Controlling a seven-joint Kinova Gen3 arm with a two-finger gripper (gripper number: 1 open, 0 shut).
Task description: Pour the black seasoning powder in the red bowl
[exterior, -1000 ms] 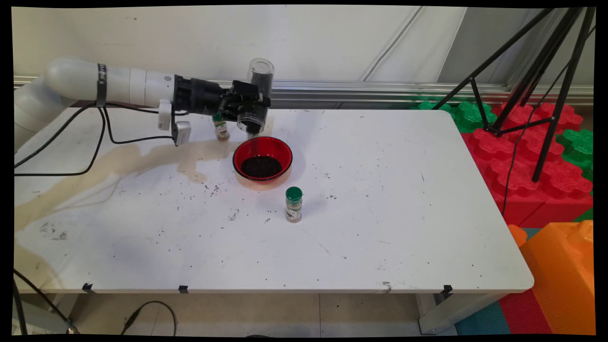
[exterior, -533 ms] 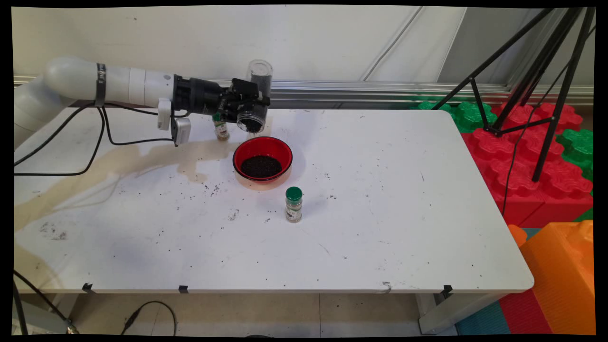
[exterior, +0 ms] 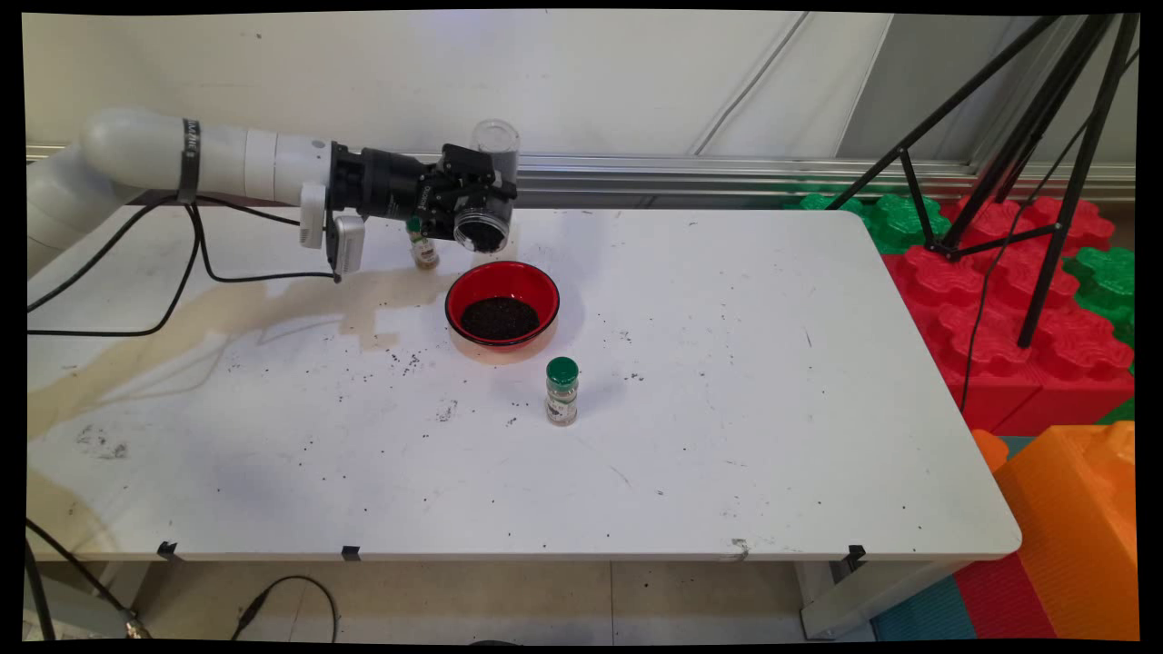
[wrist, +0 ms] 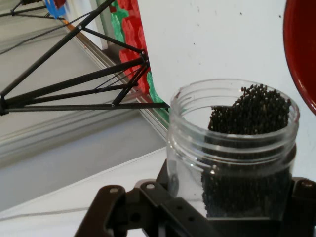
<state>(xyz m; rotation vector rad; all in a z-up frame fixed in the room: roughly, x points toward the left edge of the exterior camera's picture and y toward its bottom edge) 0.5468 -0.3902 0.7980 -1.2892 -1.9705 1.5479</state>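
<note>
Black two-finger gripper clamped shut around a clear plastic jar, held in the air above the far rim of a red bowl. Jar tipped over, open mouth facing down and toward the camera, base up near the wall; dark granules inside, piled against one side up to the mouth, seen close in the hand view. More of the same dark granules heaped in the bottom of the bowl. Small spice bottle standing on the white table left of the bowl and behind it, partly hidden by the gripper. Green-capped spice bottle upright in front of the bowl, slightly right, apart from it. Dark specks scattered on the table around the bowl. Brownish shadow of the arm spreading left of the bowl.
</note>
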